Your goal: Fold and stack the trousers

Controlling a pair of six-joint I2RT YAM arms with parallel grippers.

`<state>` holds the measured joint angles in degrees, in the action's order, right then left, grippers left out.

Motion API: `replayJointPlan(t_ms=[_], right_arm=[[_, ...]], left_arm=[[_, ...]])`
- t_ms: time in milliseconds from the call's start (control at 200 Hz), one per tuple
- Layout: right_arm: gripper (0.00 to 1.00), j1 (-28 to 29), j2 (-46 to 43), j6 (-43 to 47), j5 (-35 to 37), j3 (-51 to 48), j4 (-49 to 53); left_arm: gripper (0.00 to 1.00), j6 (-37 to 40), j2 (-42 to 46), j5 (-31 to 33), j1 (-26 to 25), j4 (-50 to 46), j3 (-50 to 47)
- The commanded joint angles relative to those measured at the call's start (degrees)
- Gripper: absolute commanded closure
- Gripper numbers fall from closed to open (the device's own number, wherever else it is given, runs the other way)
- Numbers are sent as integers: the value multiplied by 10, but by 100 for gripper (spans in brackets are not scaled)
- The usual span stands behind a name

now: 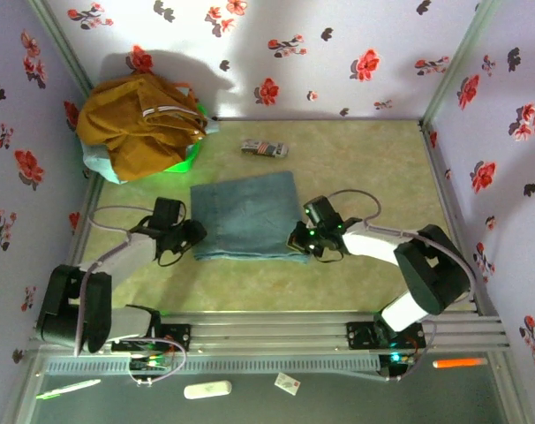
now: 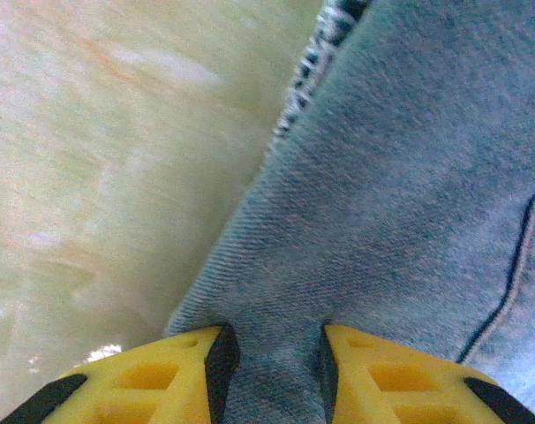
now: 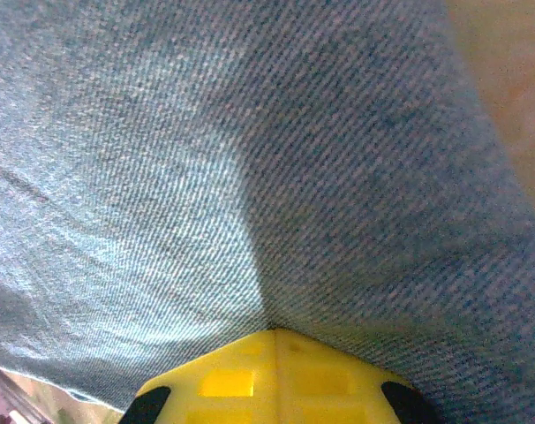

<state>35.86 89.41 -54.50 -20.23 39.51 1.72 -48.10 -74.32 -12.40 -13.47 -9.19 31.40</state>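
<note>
Looking down on a pale beige-green surface (image 1: 356, 168) w/ floral walls round it. Far left at the back, a mustard-yellow garment (image 1: 139, 119) sits in a heap. Nearer, the left hand (image 1: 192, 237) is at the left edge of the trousers (image 1: 245, 216).

The trousers lie mid-surface betw. the two hands: light blue washed denim, folded into a flat, roughly square packet w/ fairly even edges.

Left wrist view: yellow fingers (image 2: 162, 380) stand part-way apart w/ the denim's edge running up from beside the left one. A speckled frayed edge and a curved pocket seam show. Can't tell if the cloth is gripped.

The right hand (image 1: 298, 238) is at the packet's near-right corner. Right wrist view: its fingers (image 3: 241, 380) are pressed together, pinching a ridge of denim that creases away from the tip. The diagonal twill weave is plain.
</note>
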Motion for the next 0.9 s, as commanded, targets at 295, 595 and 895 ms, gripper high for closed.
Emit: replayJointPlan(t_ms=[295, 595, 895], right_arm=[[97, -27, -44, 107, -12, 80, 193], [52, -63, -6, 168, 122, 272, 233], [61, -115, 241, 87, 22, 377, 173]], left_arm=[[57, 69, 60, -41, 56, -95, 62], [38, 61, 32, -6, 24, -99, 182], [31, 83, -216, 28, 18, -41, 269]])
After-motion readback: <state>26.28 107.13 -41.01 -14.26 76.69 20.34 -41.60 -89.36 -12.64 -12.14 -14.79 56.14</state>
